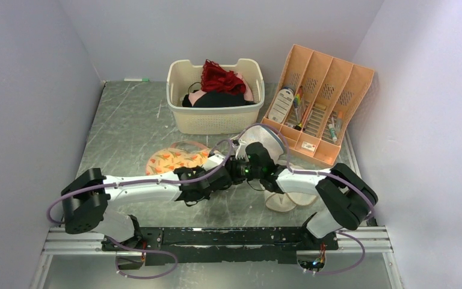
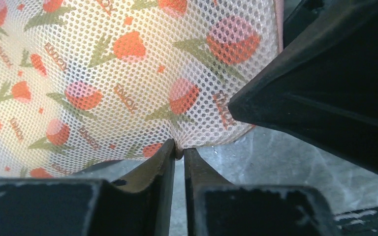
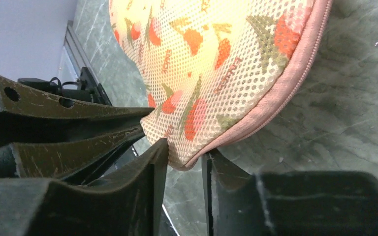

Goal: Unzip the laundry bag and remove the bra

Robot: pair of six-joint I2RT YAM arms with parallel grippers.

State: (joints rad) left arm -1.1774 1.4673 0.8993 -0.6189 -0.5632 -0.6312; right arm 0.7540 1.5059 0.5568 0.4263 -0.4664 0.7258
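The laundry bag (image 1: pixel 174 160) is a cream mesh pouch with orange-red flowers and pink edging, lying mid-table. My left gripper (image 1: pixel 219 172) and right gripper (image 1: pixel 233 168) meet at its right end. In the left wrist view the left gripper (image 2: pixel 179 150) is pinched shut on a fold of the bag's mesh (image 2: pixel 128 83), and the right gripper's dark body (image 2: pixel 325 93) is close on the right. In the right wrist view the right gripper (image 3: pixel 184 158) is opening around the bag's pink zipped edge (image 3: pixel 275 101). A yellowish tint shows through the mesh. The bra itself is hidden.
A cream basket (image 1: pixel 215 117) with a red lacy garment (image 1: pixel 221 77) stands at the back. An orange slotted organiser (image 1: pixel 319 99) is at the back right. A white mesh dome bag (image 1: pixel 269 139) and white flat bags (image 1: pixel 289 194) lie by the right arm.
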